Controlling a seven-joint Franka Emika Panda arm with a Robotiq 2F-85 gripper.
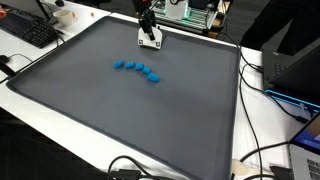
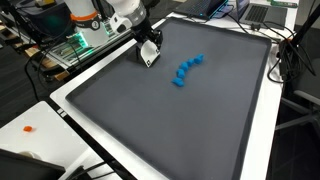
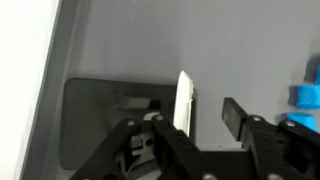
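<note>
White block (image 3: 183, 100) sits inside the open pincer (image 3: 186, 112) — only the wrist view shows the gap.

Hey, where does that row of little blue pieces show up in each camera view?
Exterior view: blue pieces lie in a curved row on the gray mat, upper middle, just below the tool.
Exterior view: blue pieces sit upper middle, right of the tool.
Wrist view: blue pieces barely show, cut off at the right edge.
Shared landmark: the white piece at the tool.
</note>
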